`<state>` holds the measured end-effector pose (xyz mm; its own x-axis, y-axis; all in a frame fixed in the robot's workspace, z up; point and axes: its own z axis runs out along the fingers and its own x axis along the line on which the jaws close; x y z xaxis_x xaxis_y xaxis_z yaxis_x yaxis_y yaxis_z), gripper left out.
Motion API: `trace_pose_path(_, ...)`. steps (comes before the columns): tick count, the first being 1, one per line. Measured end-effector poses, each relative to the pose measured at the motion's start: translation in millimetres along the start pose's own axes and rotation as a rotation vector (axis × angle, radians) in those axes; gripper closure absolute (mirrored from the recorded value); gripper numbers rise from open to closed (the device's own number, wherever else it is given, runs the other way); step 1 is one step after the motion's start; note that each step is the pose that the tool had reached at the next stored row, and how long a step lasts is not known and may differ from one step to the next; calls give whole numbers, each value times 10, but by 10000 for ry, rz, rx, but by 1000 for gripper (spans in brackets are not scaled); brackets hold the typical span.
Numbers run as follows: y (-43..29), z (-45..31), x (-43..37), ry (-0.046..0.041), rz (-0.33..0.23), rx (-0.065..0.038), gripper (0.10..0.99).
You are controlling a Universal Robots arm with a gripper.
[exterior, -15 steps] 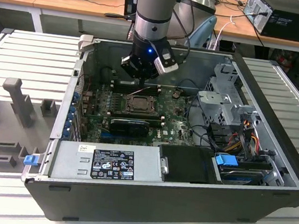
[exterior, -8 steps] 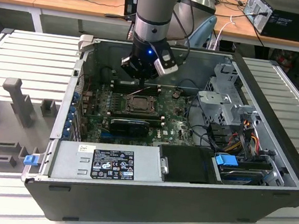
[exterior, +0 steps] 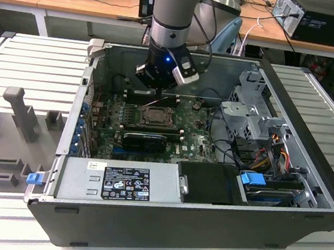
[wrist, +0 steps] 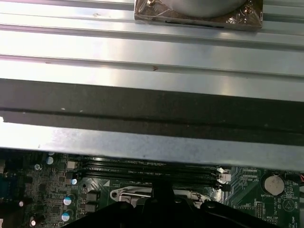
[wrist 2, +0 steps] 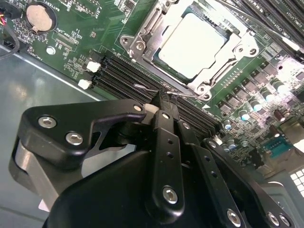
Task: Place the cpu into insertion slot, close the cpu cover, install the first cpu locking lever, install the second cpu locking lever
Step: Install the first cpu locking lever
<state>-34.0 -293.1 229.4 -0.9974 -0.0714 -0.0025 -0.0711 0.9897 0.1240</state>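
cpu [wrist 2: 194,43]: flat square, dull silver-grey metal top, smooth and matte; seated in the slot, top face up; square, so no long axis to tell.
slot [exterior: 154,116]: square dark socket with silvery edging, on the board near the case's middle in the exterior view.
cover [wrist 2: 236,46]: thin silvery metal frame, big square hole in the middle; lies flat around the cpu, the chip's top showing through the hole.
lever [wrist 2: 161,91]: thin bent steel wire, glossy; runs along the socket's edge beside the memory slots, its hooked end right at the tool's tip.
board [wrist 2: 90,35]: green, studded with small parts, a round coin cell near one corner in the second wrist view.
memory slots [wrist 2: 121,73]: long black parallel rails, white clips at the ends, between socket and tool.
tool [wrist 2: 164,102]: black matte plastic links with shiny screw heads; fingers pressed together into one narrow tip, touching or just above the lever wire, cannot tell which.
arm [exterior: 175,11]: grey and blue cylinder, upright, reaching straight down into the open case from above, tool just behind the slot in the exterior view.
case [exterior: 161,230]: dark sheet-metal box lying open on its side.
tabletop [exterior: 35,62]: ribbed silvery aluminium profiles.
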Motion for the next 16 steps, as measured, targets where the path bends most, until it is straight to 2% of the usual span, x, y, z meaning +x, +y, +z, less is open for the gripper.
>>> trace_pose_path(5,4,24,-45,16,-128,-19,980)
trace_pose_path(9,17,72,-120,20,-168,-19,980)
trace_pose_path(16,17,99,-133,23,-184,-18,980)
